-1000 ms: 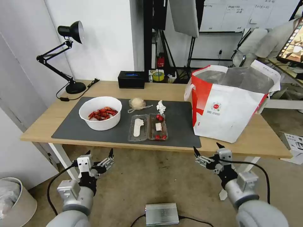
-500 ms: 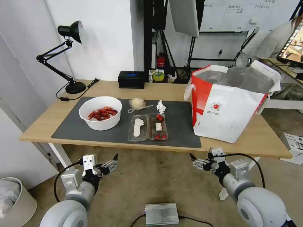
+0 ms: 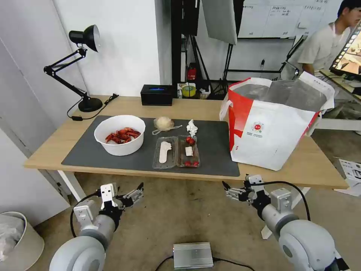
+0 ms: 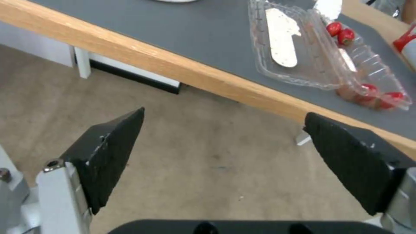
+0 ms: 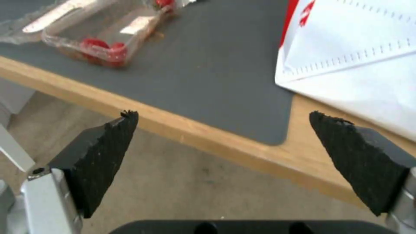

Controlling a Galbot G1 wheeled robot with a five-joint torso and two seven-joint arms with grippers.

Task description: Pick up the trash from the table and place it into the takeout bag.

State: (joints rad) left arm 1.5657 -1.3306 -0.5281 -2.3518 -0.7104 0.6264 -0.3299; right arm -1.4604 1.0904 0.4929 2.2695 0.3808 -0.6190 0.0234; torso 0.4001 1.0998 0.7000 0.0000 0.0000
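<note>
Held just before the front edge of the table (image 3: 297, 167), both grippers are seen over the floor, each with its fingers spread wide and nothing held between them. The left gripper (image 3: 132, 192) is placed on the robot's left, in front of the near edge of the dark grey mat (image 3: 90, 150); in its wrist view the black fingers (image 4: 110, 152) frame bare floor, with the table edge above them. The right gripper (image 3: 235, 191) is found on the robot's right, in front of the mat's near right corner, and its fingers (image 5: 102, 156) are likewise parted around empty air.

All the trash is lying on the mat. A white bowl (image 3: 119, 134) of red crayfish shells is set toward the left. Just beside it, toward the middle, a clear hinged tray (image 3: 176, 151) is lying opened flat, with a pale flat strip in one half and red bits in the other; the same tray (image 4: 303, 55) is caught in the left wrist view and (image 5: 99, 29) in the right one. Behind the tray, a small clear plastic bag (image 3: 164, 123) and a white tissue wad (image 3: 192, 127) are placed near each other but apart.

The takeout bag (image 3: 270, 131) is stood upright on the table's right part, its mouth open and the silver lining exposed, with one lower corner close to the mat's right edge.

A black box (image 3: 156, 95) and a desk lamp (image 3: 81, 67) are kept along the table's far side.
</note>
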